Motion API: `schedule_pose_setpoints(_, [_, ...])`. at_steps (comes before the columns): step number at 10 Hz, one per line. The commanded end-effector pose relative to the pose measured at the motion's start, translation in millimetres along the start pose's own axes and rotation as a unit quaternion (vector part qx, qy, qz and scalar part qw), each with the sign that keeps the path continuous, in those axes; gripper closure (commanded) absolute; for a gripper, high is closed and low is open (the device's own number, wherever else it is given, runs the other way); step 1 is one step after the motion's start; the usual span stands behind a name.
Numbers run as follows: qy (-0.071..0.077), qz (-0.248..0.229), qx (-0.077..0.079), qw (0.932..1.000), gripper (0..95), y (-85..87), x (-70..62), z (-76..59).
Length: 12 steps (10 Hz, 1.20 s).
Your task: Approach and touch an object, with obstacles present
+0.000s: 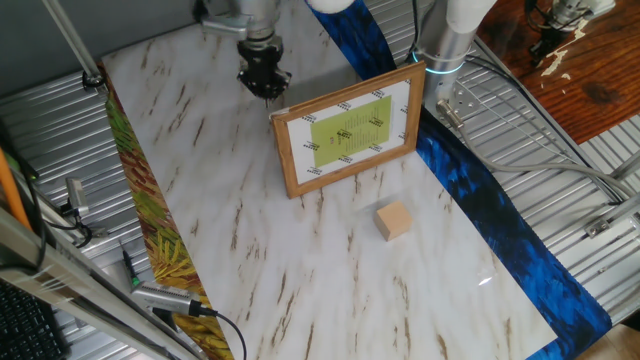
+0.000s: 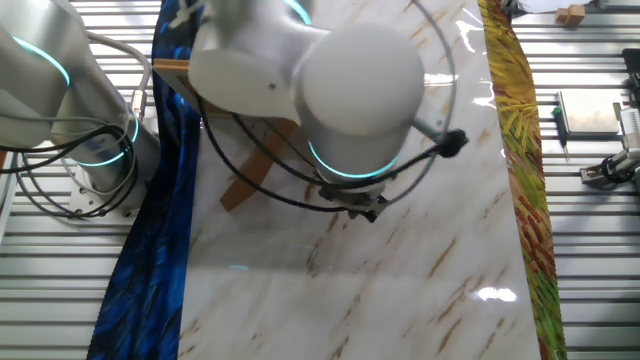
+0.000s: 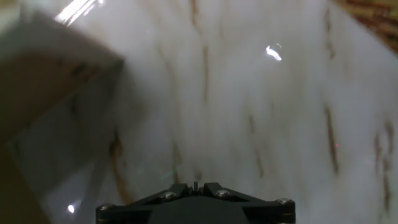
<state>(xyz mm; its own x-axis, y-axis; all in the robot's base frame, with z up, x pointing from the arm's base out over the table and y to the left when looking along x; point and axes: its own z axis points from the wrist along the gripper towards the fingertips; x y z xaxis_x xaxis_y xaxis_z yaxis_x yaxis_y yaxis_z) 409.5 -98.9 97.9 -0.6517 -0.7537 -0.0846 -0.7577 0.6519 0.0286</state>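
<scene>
The small tan wooden cube (image 1: 394, 221) sits on the marble table in front of the framed board (image 1: 350, 130). The board stands upright, with a brown frame, a white border and a yellow-green centre. My gripper (image 1: 267, 93) hangs well above the table behind the board's left end, on the far side from the cube. Its fingers are together and hold nothing. In the hand view the fingertips (image 3: 195, 185) meet over bare marble, and the board's blurred back (image 3: 43, 74) is at upper left. In the other fixed view the arm hides the cube, and only the board's wooden prop (image 2: 242, 185) and a corner of its frame show.
A blue patterned strip (image 1: 490, 220) runs along one long table edge and a yellow-green strip (image 1: 150, 230) along the other. The arm's base (image 1: 450, 40) stands beyond the board. Cables and metal rails lie off the table (image 1: 560, 150).
</scene>
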Motion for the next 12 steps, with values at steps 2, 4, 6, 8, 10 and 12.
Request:
schedule_pose_setpoints(2, [0.069,0.018,0.027,0.9971,95.0,-1.3,-0.4,1.5])
schedule_pose_setpoints(4, [0.067,0.026,0.028,0.997,95.0,1.3,-2.6,4.5])
schedule_pose_setpoints(6, [0.062,0.007,0.023,0.9978,95.0,3.3,8.9,11.6])
schedule_pose_setpoints(8, [0.061,-0.001,0.025,0.9979,95.0,9.0,47.5,17.9])
schedule_pose_setpoints(10, [0.054,-0.011,0.025,0.9982,95.0,14.2,82.4,22.1])
schedule_pose_setpoints(12, [0.044,-0.014,0.024,0.9986,95.0,23.6,123.8,28.4])
